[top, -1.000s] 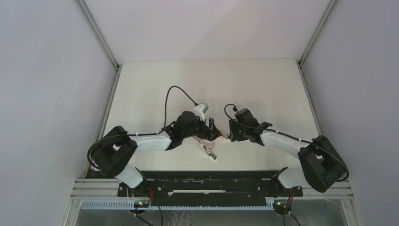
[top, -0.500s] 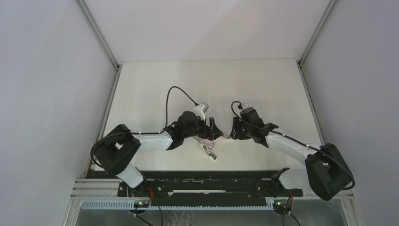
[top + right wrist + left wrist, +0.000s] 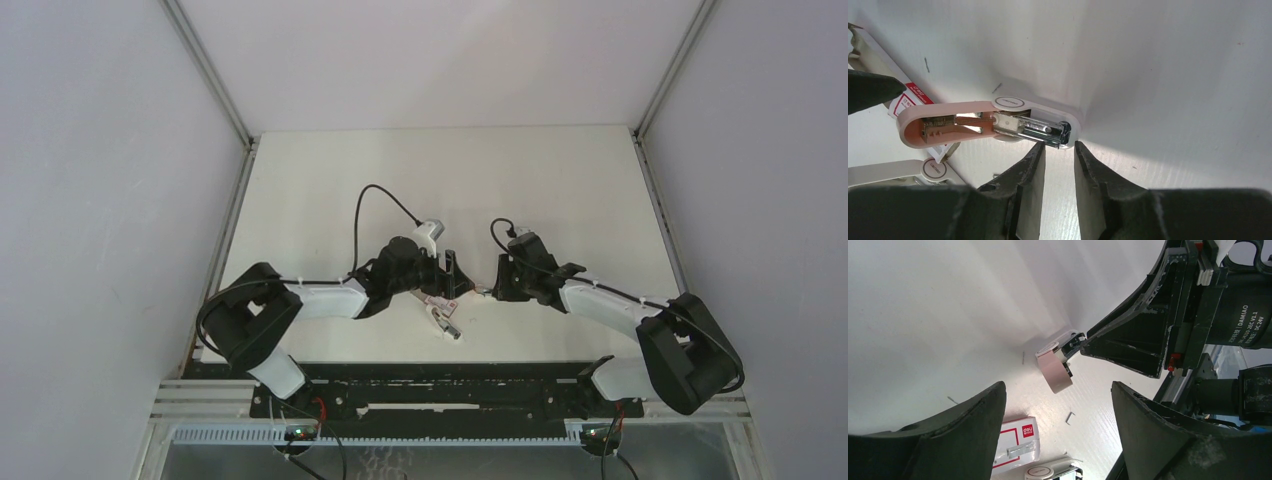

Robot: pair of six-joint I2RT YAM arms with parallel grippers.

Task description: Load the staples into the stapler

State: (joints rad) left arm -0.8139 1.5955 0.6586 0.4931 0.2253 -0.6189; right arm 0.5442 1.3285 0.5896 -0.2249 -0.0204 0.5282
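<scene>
Stapler (image 3: 998, 120) and its supplies sit at lower centre of the overhead view, on the white surface (image 3: 560, 190) between the two arms. The left gripper (image 3: 449, 273) hangs over them spread wide and holds nothing. The right gripper (image 3: 1058, 150) has its fingers drawn close together on the shiny end of the magazine (image 3: 1035, 129) and is still closing, not yet pinching it.

The stapler lies hinged open, with its pink cover (image 3: 918, 122) swung toward the left of the right wrist view. It looks light, with a smooth plastic shell that would probably skate under a push, so the rigid metal channel or the base sides seem the better holds.

A red-and-white staple box (image 3: 1015, 445) lies at lower left of the left wrist view. It is probably thin card and easily crushed. A second stapler (image 3: 1053, 472) is cut off by the bottom edge.

Loose staples (image 3: 1070, 415) are scattered nearby, tiny and awkward to pick up. A full strip would likely snap if bent. Whether the magazine already holds staples, and what the box contains, cannot be made out.
</scene>
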